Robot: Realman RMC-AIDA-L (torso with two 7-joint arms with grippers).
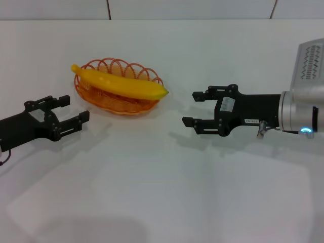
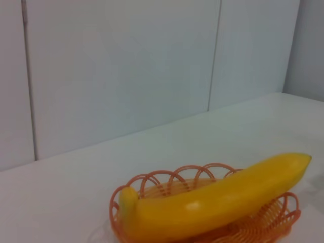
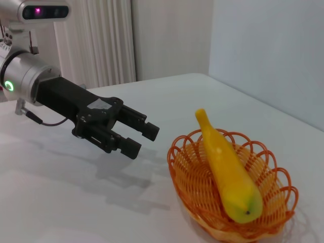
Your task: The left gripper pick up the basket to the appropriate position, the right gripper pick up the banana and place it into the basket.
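Note:
The orange wire basket (image 1: 88,93) (image 2: 281,220) (image 3: 185,174) rests on the white table, back left of centre. The yellow banana (image 1: 121,83) (image 2: 212,202) (image 3: 228,169) lies in it, resting across the rim with both pointed ends sticking out. My left gripper (image 1: 70,112) (image 3: 142,139) stands open just left of the basket, apart from it, holding nothing. My right gripper (image 1: 194,108) is open and empty, a short way to the right of the basket at about the same height.
A white table (image 1: 152,192) spreads around everything. A panelled white wall (image 2: 126,66) rises behind its far edge. Nothing else lies on the surface.

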